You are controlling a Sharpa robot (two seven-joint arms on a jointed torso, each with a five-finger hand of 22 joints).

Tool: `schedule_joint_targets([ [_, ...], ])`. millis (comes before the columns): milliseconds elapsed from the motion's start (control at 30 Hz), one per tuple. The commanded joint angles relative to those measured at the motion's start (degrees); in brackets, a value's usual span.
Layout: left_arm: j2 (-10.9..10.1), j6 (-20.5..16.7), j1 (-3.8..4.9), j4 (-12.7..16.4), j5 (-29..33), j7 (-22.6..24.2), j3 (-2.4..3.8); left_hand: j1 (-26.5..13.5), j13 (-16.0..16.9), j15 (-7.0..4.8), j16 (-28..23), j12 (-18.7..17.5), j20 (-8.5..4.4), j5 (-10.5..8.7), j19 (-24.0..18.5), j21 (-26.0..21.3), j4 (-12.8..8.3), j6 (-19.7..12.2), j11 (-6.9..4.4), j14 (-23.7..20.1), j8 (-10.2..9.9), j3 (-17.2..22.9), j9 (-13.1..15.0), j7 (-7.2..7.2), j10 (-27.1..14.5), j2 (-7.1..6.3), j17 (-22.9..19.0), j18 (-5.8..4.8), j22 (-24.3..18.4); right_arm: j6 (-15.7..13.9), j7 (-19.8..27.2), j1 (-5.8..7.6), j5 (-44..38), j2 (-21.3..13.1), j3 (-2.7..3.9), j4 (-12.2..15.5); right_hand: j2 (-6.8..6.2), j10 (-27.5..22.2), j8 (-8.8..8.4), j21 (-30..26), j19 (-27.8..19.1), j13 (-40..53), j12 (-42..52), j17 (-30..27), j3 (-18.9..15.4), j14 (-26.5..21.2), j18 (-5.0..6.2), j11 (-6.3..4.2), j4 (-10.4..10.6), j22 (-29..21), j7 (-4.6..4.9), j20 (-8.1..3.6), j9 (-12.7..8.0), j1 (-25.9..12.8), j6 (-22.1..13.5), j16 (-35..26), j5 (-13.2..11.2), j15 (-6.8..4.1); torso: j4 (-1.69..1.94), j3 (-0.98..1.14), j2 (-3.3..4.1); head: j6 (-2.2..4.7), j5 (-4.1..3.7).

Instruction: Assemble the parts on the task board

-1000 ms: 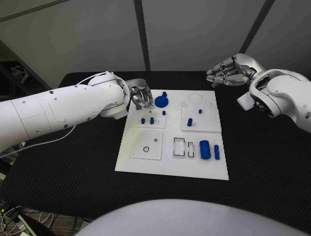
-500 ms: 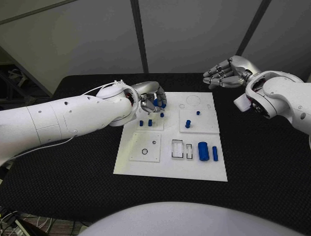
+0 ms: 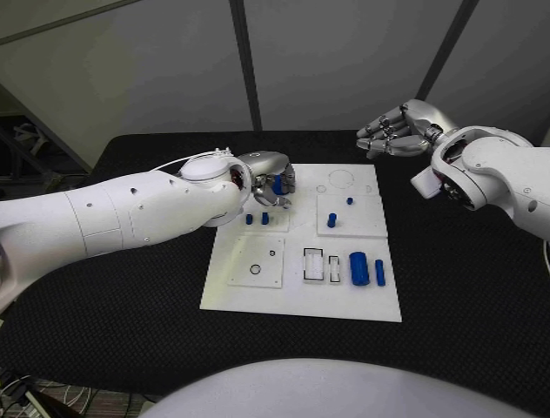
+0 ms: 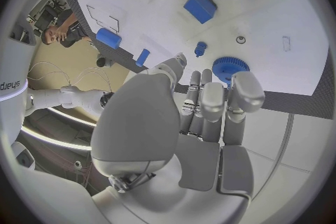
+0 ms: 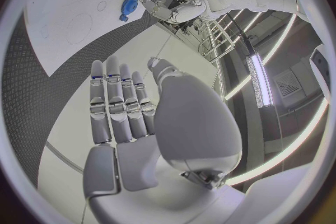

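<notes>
Left hand: since the earlier frame it has moved farther over the far left corner of the white board, fingers now closing just above the blue gear there. Gear: round, toothed rim, flat. Right hand: as before, raised past the board's far right corner above the black desk, fingers loosely curled, holding nothing.

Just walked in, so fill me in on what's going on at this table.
The robot is assembling small blue parts on the white task board. Its left hand is at the board's far left corner, fingertips just above the blue gear, not gripping it. The right hand hangs off the board, fingers apart, holding nothing.
</notes>
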Motion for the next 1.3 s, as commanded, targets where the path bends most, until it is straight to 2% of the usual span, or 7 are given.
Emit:
schedule_joint_targets([
  [33,0.5,1.8,-0.05,-0.6,-2.9,0.3,0.02,0.4,-0.4,-0.09,0.7,-0.5,-0.02,-0.16,0.8,1.4,-0.1,0.7,-0.08,0.6,-0.3,-0.4,-0.3,-0.11,0.7,0.72,0.6,-1.59,3.6,0.4,0.3,0.10,-0.1,0.1,0.02,0.0,0.26,-0.3,-0.11,-0.2,0.4,-0.1,0.0,-0.1,-0.4,-0.2,0.68,-0.04,0.0,-0.1,0.10,0.00,-0.1,-0.4,-0.1,-0.1,0.3,0.00,0.04,0.04,-0.04,0.03,0.01],
  [467,1.6,3.9,-0.35,-1.9,-3.6,-0.4,0.01,1.5,-1.7,-0.28,1.7,-1.6,-0.21,-0.15,2.5,4.7,-0.6,2.5,-0.25,1.6,-0.5,0.2,-1.3,-0.41,2.7,1.55,1.1,-2.18,5.4,0.4,0.3,0.09,-0.1,0.1,0.02,0.0,0.26,-0.3,-0.11,-0.2,0.4,-0.1,0.0,-0.1,-0.4,-0.2,0.68,-0.04,0.0,-0.1,0.10,0.00,-0.1,-0.4,-0.1,-0.1,0.3,0.00,0.04,0.03,-0.03,-0.03,-0.14],
  [1300,2.8,5.1,-1.05,-3.5,-3.7,-0.8,0.02,4.1,-4.1,-0.77,2.4,-4.3,-0.68,-0.14,3.4,6.9,-2.4,4.5,-0.77,2.1,-1.7,4.0,-3.0,-0.10,6.8,2.96,0.7,-2.58,6.9,0.6,0.3,0.08,-0.1,0.3,0.02,-0.1,0.36,-0.3,-0.09,-0.3,0.4,-0.1,0.0,-0.1,-0.4,-0.2,0.69,-0.06,-0.1,-0.2,0.09,0.00,-0.1,-0.3,-0.2,-0.1,0.4,-0.02,0.03,0.02,0.00,-0.20,-0.31],
])
